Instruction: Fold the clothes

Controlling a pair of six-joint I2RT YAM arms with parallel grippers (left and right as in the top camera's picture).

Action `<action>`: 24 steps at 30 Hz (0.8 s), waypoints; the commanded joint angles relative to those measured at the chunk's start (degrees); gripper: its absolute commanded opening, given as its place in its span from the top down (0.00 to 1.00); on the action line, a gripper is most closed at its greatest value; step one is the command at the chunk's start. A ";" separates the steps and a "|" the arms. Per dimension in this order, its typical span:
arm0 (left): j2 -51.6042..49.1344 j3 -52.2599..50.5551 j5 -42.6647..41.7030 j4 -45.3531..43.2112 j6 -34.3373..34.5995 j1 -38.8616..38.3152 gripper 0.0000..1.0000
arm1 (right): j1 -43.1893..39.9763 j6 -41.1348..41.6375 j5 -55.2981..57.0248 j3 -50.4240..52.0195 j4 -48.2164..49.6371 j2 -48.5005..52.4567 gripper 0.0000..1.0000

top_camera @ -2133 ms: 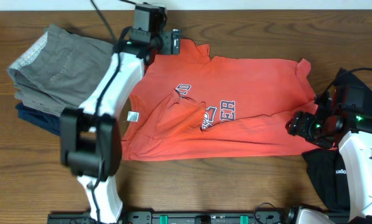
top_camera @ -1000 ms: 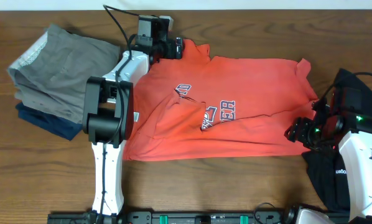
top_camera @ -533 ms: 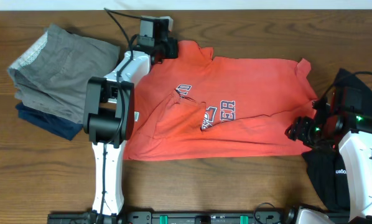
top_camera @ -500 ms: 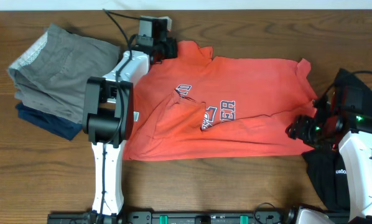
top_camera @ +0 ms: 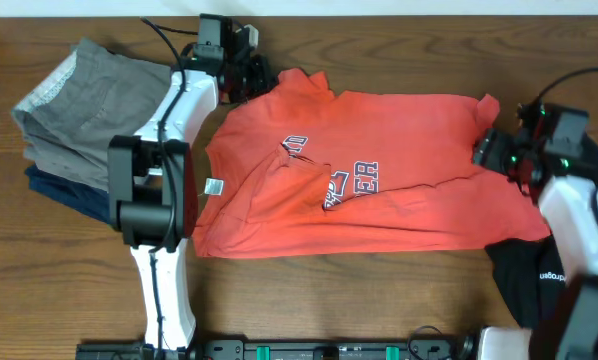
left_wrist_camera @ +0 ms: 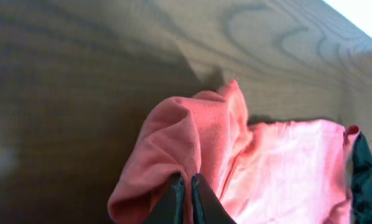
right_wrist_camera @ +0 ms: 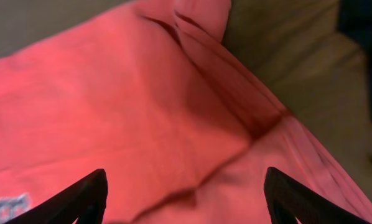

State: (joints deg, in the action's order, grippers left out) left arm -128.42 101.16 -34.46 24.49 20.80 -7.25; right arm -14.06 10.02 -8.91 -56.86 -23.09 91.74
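Since the earlier overhead view, both arms have shifted around the red T-shirt [top_camera: 379, 190], which lies spread flat, chest side up, in the middle of the table [top_camera: 379, 300]. My left gripper [top_camera: 257, 78] has closed at the shirt's far left corner. The left wrist camera shows its fingertips [left_wrist_camera: 176, 186] pressed together on a bunched ridge of red cloth that is lifted slightly off the wood. My right gripper [top_camera: 487, 150] has moved from the shirt's near right corner up to its far right corner. The right wrist camera shows both fingers [right_wrist_camera: 89, 190] spread wide apart above the cloth, holding nothing.

I judge that one far corner is now secured and the other is about to be taken, so the first fold has not yet begun.

Navy-and-white block lettering [top_camera: 351, 180] crosses the shirt's chest. A crease hides most of it, and only "ER" reads clearly. A white neck tag [top_camera: 213, 187] sits at the shirt's left edge, too small to read. Right of the shirt lies a black garment [top_camera: 524, 280] with small white print I cannot make out. Left of the shirt, a grey garment [top_camera: 89, 100] rests folded on a navy one [top_camera: 64, 190]
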 commanded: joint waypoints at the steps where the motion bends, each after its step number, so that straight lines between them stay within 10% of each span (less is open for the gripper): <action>1: 1.90 1.03 -0.92 3.02 0.31 0.81 0.94 | -0.94 0.26 0.85 -7.91 1.14 8.50 0.22; 10: 2.10 1.03 -0.90 8.68 0.31 0.81 0.94 | -0.52 7.63 2.69 -25.90 2.12 25.35 0.29; 24: 2.10 1.03 -0.87 9.35 0.28 0.81 0.94 | -0.11 10.99 3.10 -26.86 7.52 30.69 0.39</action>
State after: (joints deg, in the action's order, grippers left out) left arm -128.03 101.23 -34.57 33.47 21.02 -6.70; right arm -14.02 19.59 -6.39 -82.76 -16.01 121.03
